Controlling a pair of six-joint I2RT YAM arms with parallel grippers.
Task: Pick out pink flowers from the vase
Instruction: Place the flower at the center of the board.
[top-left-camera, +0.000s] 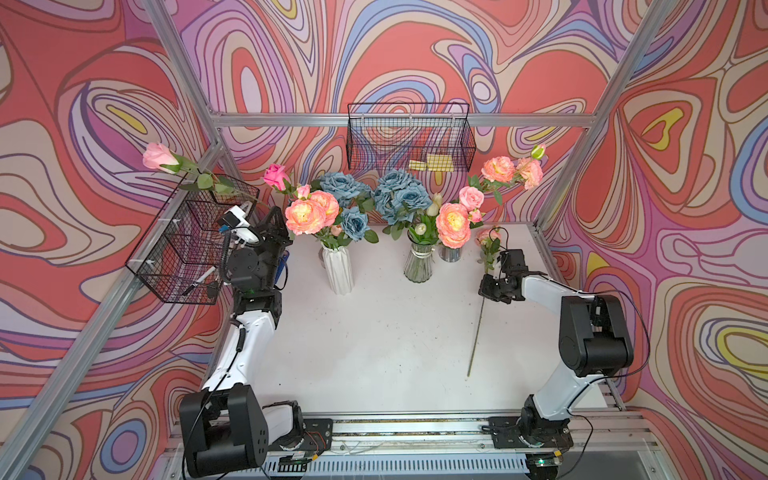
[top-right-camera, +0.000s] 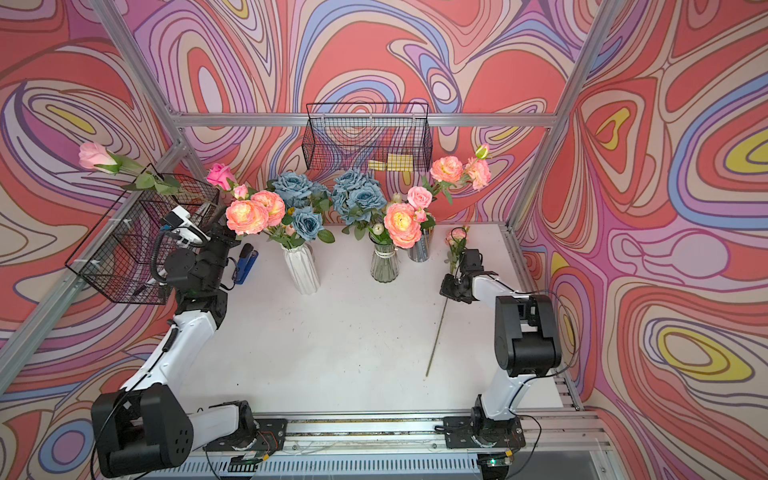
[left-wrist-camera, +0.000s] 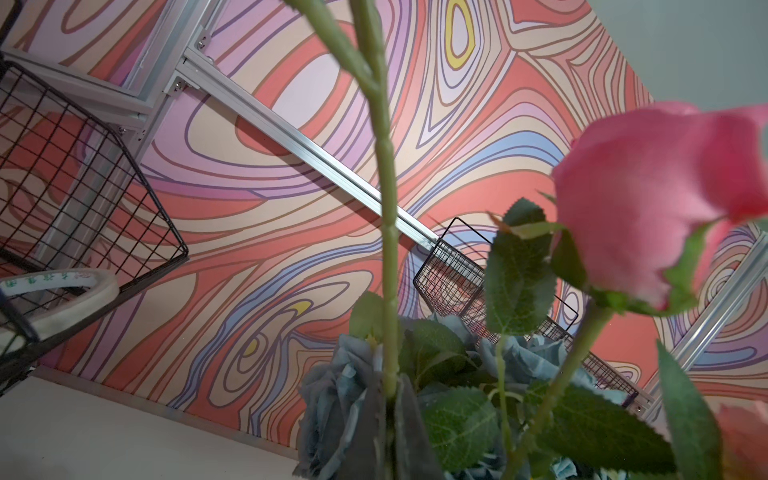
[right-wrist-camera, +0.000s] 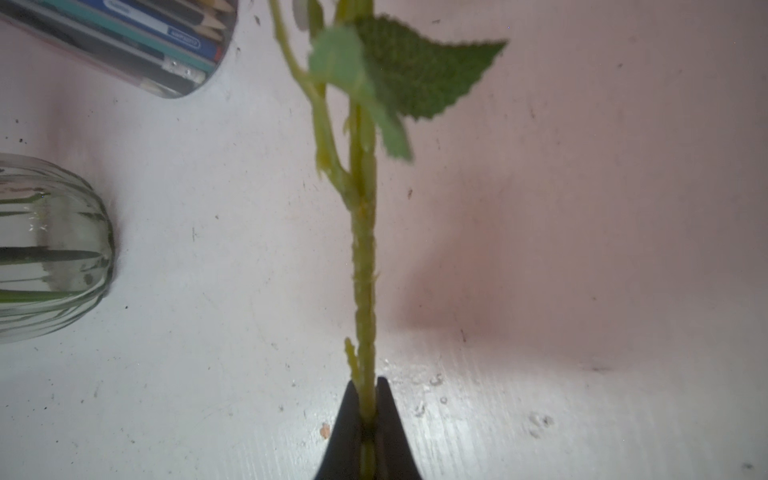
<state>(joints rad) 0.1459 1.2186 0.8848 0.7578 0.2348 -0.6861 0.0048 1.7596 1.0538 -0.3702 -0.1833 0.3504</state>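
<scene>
**Both grippers pinched on stems; the pale rose leans toward 10 o'clock**

My left gripper (top-left-camera: 274, 222) is pressed together on the green stem (left-wrist-camera: 384, 187) of the pale pink rose (top-left-camera: 159, 157). In the left wrist view that knuckled plastic stem rises from between my fingers. In a top view it slants from the gripper toward 10 o'clock, so the soft fabric bloom hangs above the black wire basket (top-left-camera: 183, 257). The ribbed white vase (top-left-camera: 337, 270) stands near my gripper at 3 o'clock. I cannot tell whether the stem's foot sits in it. I judge the next pull should run along that slant, not across it.

My right gripper (right-wrist-camera: 365, 415) pinches the small pink sprig (top-left-camera: 485, 237) by its bumpy stalk. The sprig's long axis runs 12 to 6 o'clock, with the head at 12 and a thin bare wire tail at 6 over the white table (top-left-camera: 374, 332).

Ruffled peach-pink heads remain. One (top-left-camera: 300, 216) is above the white vase, nearer my left arm. Another (top-left-camera: 453, 224) is by the fluted glass vase (top-left-camera: 418, 262), nearer my right.
</scene>
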